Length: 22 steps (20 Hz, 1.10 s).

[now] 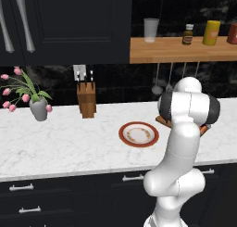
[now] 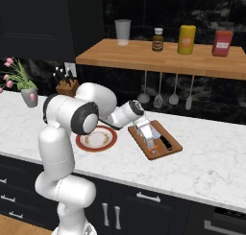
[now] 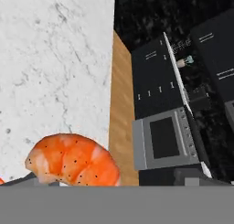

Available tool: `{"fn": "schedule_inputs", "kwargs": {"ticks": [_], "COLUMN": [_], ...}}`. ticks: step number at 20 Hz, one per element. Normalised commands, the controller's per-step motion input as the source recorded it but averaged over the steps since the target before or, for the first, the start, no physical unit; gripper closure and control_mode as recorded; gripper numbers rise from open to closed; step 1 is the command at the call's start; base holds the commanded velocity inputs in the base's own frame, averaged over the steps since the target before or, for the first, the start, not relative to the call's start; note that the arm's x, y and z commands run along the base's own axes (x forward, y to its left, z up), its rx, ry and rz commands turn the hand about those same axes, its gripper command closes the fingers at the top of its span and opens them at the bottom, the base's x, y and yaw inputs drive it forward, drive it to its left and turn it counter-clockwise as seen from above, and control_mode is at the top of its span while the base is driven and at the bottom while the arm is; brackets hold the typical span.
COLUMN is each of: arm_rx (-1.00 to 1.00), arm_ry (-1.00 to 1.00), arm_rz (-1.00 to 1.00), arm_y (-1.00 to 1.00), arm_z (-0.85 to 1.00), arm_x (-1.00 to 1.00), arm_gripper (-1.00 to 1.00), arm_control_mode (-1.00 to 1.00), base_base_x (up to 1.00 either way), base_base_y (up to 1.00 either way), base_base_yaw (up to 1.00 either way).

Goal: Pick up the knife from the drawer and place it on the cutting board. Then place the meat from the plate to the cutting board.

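Note:
The brown cutting board (image 2: 172, 147) lies on the marble counter to the right of the plate (image 2: 96, 138). The knife (image 2: 165, 142) rests on the board, its black handle toward the board's right end. My gripper (image 2: 151, 142) hangs just over the board, tilted well over to the side. The orange-pink meat (image 2: 154, 149) is held at the fingertips, off the board, and it shows at the lower left of the hand view (image 3: 73, 166). The plate (image 1: 138, 134) holds no meat. Black drawer fronts (image 1: 21, 186) under the counter are closed; I cannot tell which is the drawer.
A wooden knife block (image 1: 86, 99) and a vase of pink flowers (image 1: 39, 108) stand at the back left of the counter. A wall shelf (image 2: 163, 59) above the board carries a glass, a bottle and jars. Ladles (image 2: 158, 100) hang beneath it.

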Motion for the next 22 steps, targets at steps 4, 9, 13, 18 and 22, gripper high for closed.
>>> {"fn": "schedule_inputs", "kwargs": {"ticks": [4, 9, 13, 18, 22], "arm_rx": [-0.22, -0.04, 0.02, 0.12, 0.26], "arm_ry": [0.41, 0.16, 0.01, -0.01, -0.1], "arm_rz": [0.07, 0.04, 0.02, 0.03, 0.04], "arm_y": [0.36, 0.29, 0.16, 0.02, 0.0], "arm_z": [0.0, 0.0, 0.0, 0.0, 0.0], "arm_x": [0.24, 0.31, 0.34, 0.21, 0.1], "arm_gripper": [-1.0, -1.0, -1.0, -1.0, -1.0], "arm_control_mode": [-1.0, -1.0, -1.0, -1.0, -1.0], "base_base_x": [0.0, 0.0, 0.0, 0.0, 0.0], "base_base_y": [0.0, 0.0, 0.0, 0.0, 0.0], "base_base_yaw": [0.0, 0.0, 0.0, 0.0, 0.0]}}
